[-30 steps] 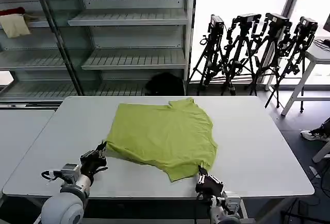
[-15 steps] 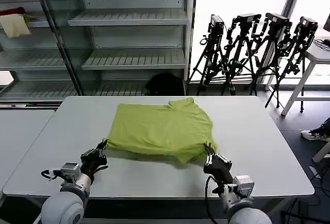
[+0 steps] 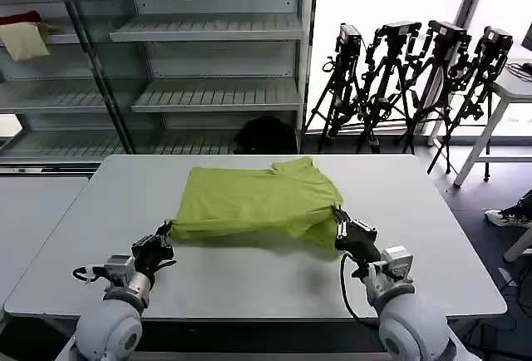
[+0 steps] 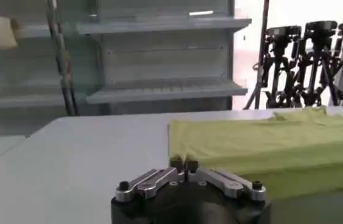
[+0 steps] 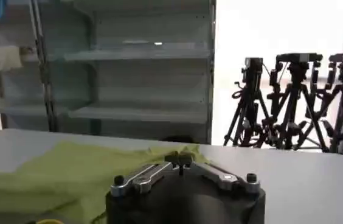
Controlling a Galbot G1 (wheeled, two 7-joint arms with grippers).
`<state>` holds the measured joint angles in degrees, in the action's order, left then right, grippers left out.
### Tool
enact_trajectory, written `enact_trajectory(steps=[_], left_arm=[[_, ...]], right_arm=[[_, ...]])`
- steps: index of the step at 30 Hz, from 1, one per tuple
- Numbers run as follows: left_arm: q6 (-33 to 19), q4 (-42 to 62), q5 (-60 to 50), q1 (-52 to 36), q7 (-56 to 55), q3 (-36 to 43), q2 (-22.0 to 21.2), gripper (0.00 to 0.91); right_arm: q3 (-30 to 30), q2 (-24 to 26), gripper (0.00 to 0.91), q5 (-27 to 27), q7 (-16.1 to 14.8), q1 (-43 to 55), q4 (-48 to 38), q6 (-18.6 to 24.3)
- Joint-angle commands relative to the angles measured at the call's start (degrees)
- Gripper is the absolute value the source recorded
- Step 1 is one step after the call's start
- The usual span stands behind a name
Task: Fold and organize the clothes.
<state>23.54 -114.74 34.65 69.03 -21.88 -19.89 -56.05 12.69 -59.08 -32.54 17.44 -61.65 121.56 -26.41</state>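
The lime-green T-shirt (image 3: 258,199) lies on the white table (image 3: 249,282), its near part doubled up into a thick fold along the front. At the shirt's near left corner sits my left gripper (image 3: 166,229), shut on that corner well above the tabletop. In the left wrist view its closed tips (image 4: 183,163) meet at the edge of the T-shirt (image 4: 263,146). My right gripper (image 3: 339,226) is shut on the near right hem, held high off the table. Green cloth of the T-shirt (image 5: 50,170) bunches at the right gripper (image 5: 179,159).
Grey shelving (image 3: 208,95) stands behind the table, with a cream and red cloth (image 3: 23,37) on an upper left shelf. Several black tripods (image 3: 416,70) stand at the back right beside a small white table (image 3: 511,86). A second table (image 3: 33,203) adjoins on the left.
My right gripper has carried the shirt's near right hem from the table's front edge up and away from me, shortening the shirt into a fold. The left gripper has shifted only slightly.
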Motion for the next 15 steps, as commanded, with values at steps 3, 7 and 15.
enact_trajectory(steps=[3,7,15], left_arm=[[0.2,4.9,-0.3,-9.0,-0.6,3.9,-1.0,0.000],[0.1,7.2,-1.2,-12.5,-0.7,6.2,-2.4,0.000],[-0.4,10.7,-2.3,-16.1,-0.8,7.6,-3.5,0.000]], right_arm=[[-1.1,-0.6,0.000,0.0,-1.4,5.9,-5.1,-0.6],[-2.2,-0.8,0.000,-0.1,-1.6,7.3,-7.1,-1.1],[-3.1,-1.3,0.000,0.6,-2.5,7.0,-10.7,0.0]])
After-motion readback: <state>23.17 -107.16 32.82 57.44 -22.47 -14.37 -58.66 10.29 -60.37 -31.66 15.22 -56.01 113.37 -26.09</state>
